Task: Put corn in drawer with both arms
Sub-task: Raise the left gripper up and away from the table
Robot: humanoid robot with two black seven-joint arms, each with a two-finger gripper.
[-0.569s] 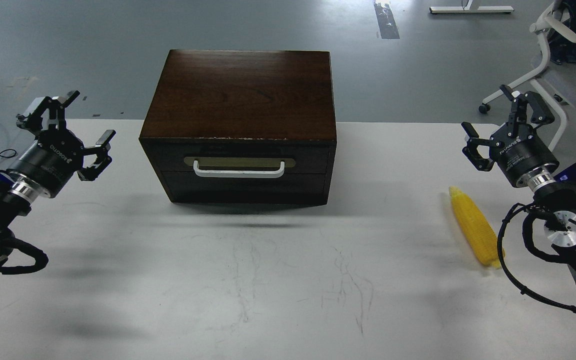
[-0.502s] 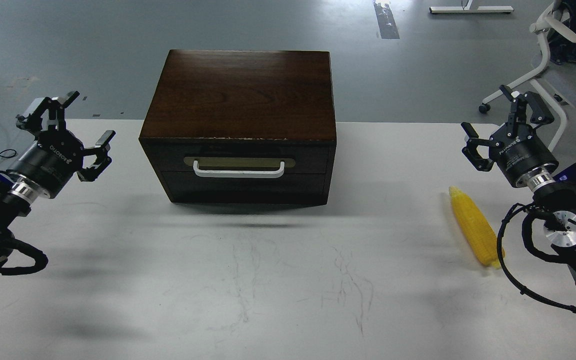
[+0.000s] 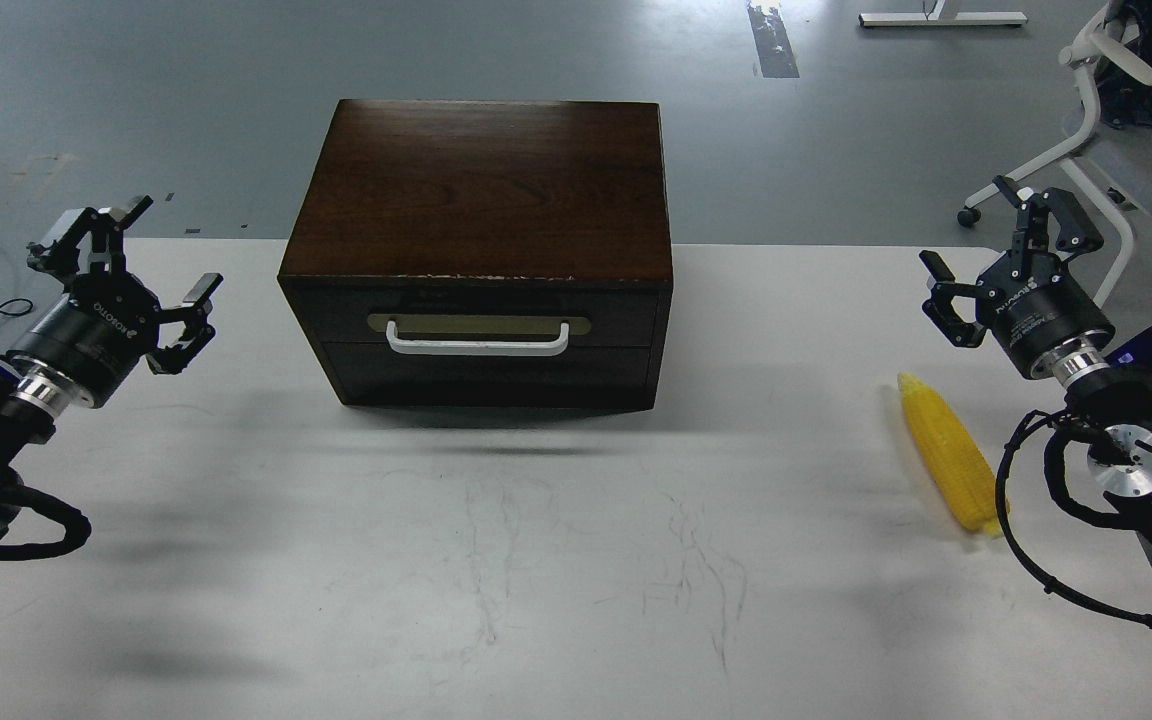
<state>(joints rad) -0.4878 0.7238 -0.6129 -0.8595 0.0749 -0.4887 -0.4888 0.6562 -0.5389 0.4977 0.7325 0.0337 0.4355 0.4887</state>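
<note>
The yellow corn lies on the white table at the right, tip pointing away from me. The dark wood drawer, with its brass plate and white bar handle, is shut in the front of the brown cabinet at the table's far middle. My right gripper is open and empty, above and behind the corn. My left gripper is open and empty at the far left, well clear of the cabinet.
A plain handleless panel sits below the drawer. A white office chair stands on the grey floor behind the table's right corner. Black cables loop from my right arm close to the corn's butt end.
</note>
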